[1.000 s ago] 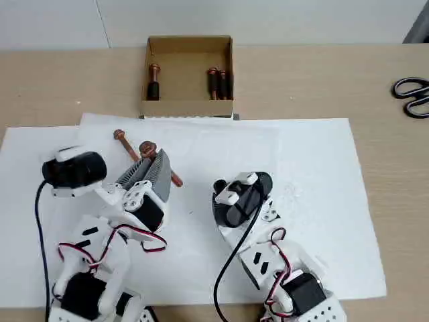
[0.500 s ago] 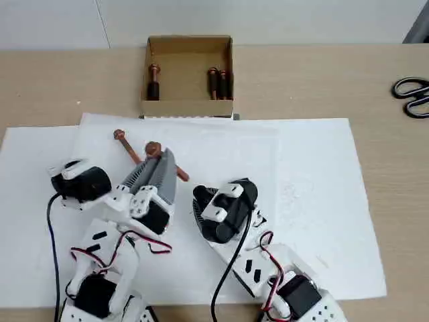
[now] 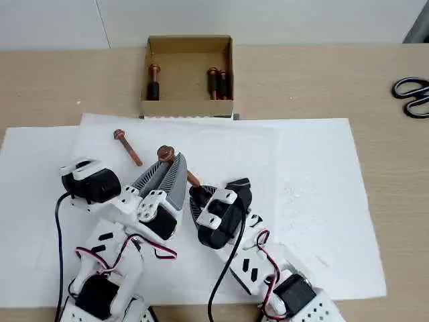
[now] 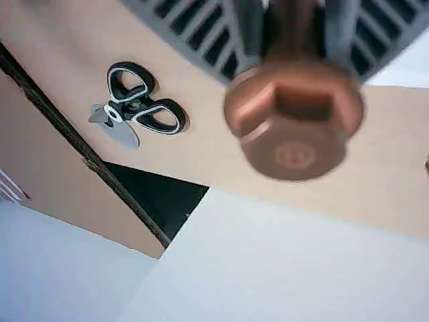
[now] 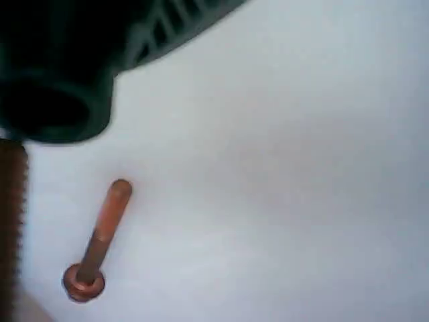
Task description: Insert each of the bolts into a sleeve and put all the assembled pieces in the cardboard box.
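My left gripper (image 3: 172,163) is shut on a copper bolt (image 3: 166,154), gripping just below its hex head (image 4: 293,124); the shaft slants down toward the right. My right gripper (image 3: 199,195) is shut on a black sleeve (image 5: 50,107). The sleeve's open end sits at the threaded tip (image 5: 12,221) of that bolt. A second bolt (image 3: 127,146) lies loose on the white paper to the left, and it also appears in the right wrist view (image 5: 97,245). The cardboard box (image 3: 188,104) at the back holds three assembled pieces (image 3: 220,82).
White paper sheets (image 3: 308,201) cover the table in front of the box. Scissors (image 3: 412,96) lie at the far right edge and also show in the left wrist view (image 4: 137,107). Both arm bodies crowd the near centre.
The left gripper carried its bolt to the right and slightly nearer. The right gripper swung left with the sleeve, bringing its opening up to the bolt's tip.
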Tool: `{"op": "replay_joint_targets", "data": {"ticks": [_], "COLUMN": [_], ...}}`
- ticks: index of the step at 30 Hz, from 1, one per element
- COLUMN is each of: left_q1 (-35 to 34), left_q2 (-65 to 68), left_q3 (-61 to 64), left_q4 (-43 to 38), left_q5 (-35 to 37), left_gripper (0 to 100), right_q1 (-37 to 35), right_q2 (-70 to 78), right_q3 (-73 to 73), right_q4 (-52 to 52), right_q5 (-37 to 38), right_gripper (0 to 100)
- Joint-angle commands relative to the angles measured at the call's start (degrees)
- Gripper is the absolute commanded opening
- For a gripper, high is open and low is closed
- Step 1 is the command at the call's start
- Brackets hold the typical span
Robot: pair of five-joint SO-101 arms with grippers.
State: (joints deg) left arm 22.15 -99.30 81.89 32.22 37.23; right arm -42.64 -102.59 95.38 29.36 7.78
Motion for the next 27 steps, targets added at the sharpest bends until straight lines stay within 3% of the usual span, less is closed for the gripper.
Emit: {"op": "replay_joint_targets", "data": {"ticks": [1, 9, 13, 20, 27], "left_q1": [0.5, 0.5, 0.7, 8.1, 8.4], "left_q2": [-1.1, -1.1, -1.1, -1.1, -1.1], "left_q3": [-1.4, -5.1, -4.9, -2.9, -1.9], "left_q4": [0.7, 8.4, 10.1, 11.8, 12.1], "left_q5": [-0.5, -0.5, -0.5, -0.6, -4.0], "left_gripper": [1, 1, 1, 1, 1], "right_q1": [0.1, 2.0, 1.7, -0.1, -0.7], "right_q2": [-0.5, -0.5, -0.5, -0.5, -0.5], "right_q3": [0.0, 0.2, -0.3, -0.4, -0.4], "right_q4": [-1.5, -1.7, -1.9, -1.9, -1.9], "right_q5": [0.5, 0.4, 0.4, 0.6, 0.7], "right_gripper": [0.2, 0.2, 0.2, 0.2, 0.2]}}
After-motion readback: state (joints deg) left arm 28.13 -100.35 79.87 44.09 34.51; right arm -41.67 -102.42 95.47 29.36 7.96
